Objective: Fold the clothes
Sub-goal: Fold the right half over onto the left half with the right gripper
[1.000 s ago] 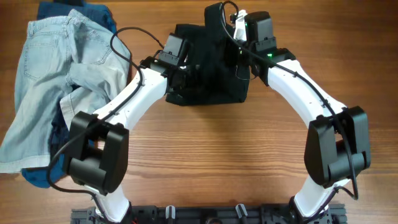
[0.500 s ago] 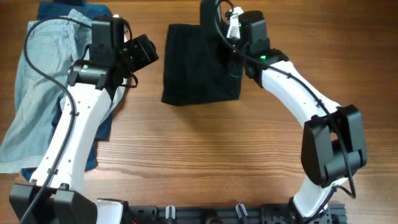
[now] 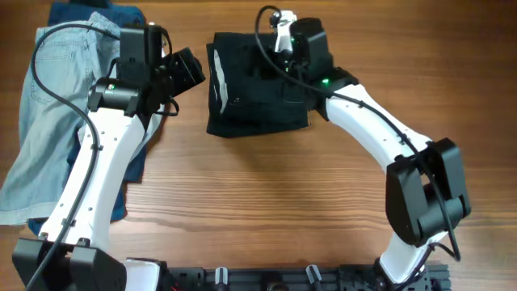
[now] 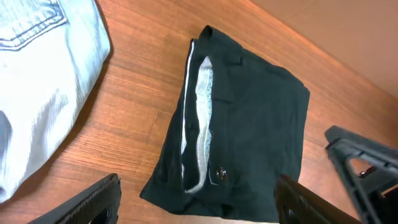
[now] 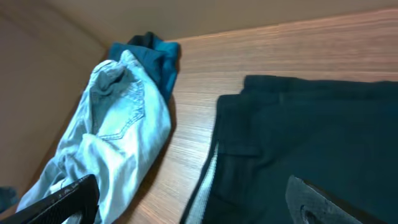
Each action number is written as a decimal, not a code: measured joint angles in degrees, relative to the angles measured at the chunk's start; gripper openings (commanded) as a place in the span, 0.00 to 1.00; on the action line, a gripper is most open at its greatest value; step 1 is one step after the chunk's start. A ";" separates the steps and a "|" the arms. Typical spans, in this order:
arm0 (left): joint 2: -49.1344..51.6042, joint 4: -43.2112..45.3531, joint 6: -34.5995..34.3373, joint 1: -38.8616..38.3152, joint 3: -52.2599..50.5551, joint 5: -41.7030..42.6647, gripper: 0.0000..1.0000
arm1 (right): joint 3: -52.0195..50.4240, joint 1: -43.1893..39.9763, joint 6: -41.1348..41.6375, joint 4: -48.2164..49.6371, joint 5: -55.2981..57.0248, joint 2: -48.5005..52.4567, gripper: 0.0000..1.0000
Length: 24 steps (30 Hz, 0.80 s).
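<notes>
The clothes lie on the wooden table. The black shorts (image 3: 258,101) are folded into a rough square at the top middle, with pale lining (image 4: 200,93) showing along their left edge. My right gripper (image 3: 271,65) hovers over the shorts, open wide with nothing between its fingers (image 5: 333,202). My left gripper (image 3: 187,69) is open too, just left of the shorts and apart from them; in the left wrist view its gripper (image 4: 199,208) frames the shorts (image 4: 255,124). Light-blue denim (image 3: 56,105) is heaped at the left.
A dark-blue piece (image 3: 97,12) pokes out behind and under the denim (image 5: 118,124). Bare wood (image 3: 275,194) stretches in front of the shorts. The right arm's finger (image 4: 367,165) shows at the right of the left wrist view.
My right gripper has opened, letting go of the black shorts, and shifted left over them. My left arm swung back left, off the shorts. The lining now shows at their left edge.
</notes>
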 measured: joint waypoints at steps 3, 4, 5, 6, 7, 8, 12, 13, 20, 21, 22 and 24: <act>0.00 -0.55 0.00 -1.20 0.00 -0.17 0.75 | 0.04 -5.05 -1.09 -4.81 -2.93 0.00 0.96; 0.09 -0.55 0.02 -1.99 0.00 -0.20 0.74 | 0.04 -7.26 -1.97 -7.02 -3.78 0.00 0.97; 0.26 -0.55 0.00 -2.99 0.00 -0.17 0.71 | 0.07 -8.90 -2.93 -9.09 -4.31 0.00 0.96; 0.72 -0.50 -0.02 -4.11 0.00 -0.17 0.68 | 0.11 -10.62 -4.07 -11.41 -4.68 0.00 0.96; 1.57 -0.22 -0.02 -5.46 0.00 -0.17 0.64 | 0.09 -12.57 -5.55 -14.34 -5.14 0.00 0.94; 2.58 0.02 -0.17 -6.54 0.00 -0.17 0.54 | 0.09 -14.29 -7.04 -16.68 -5.35 0.00 0.90; 9.38 3.69 -0.61 -11.30 0.00 -0.11 0.32 | 0.09 -18.01 -11.80 -22.88 -6.01 0.00 0.89; 11.04 4.83 -0.61 -11.96 0.00 -0.13 0.30 | 0.09 -18.03 -13.05 -23.19 -6.25 0.00 0.91; 13.09 5.16 -2.36 -10.21 0.00 0.28 0.28 | 0.09 -17.38 -13.92 -18.53 -6.73 1.79 0.91; 13.09 4.66 -2.38 -9.97 0.00 0.28 0.27 | 0.09 -17.38 -13.70 -18.34 -6.95 2.80 0.91; 13.09 4.15 -2.38 -9.88 0.00 0.31 0.25 | 0.09 -17.40 -13.38 -18.29 -7.56 3.98 0.92; 13.09 3.43 -2.43 -9.88 0.00 0.28 0.23 | 0.09 -17.46 -12.41 -17.88 -9.31 6.95 0.93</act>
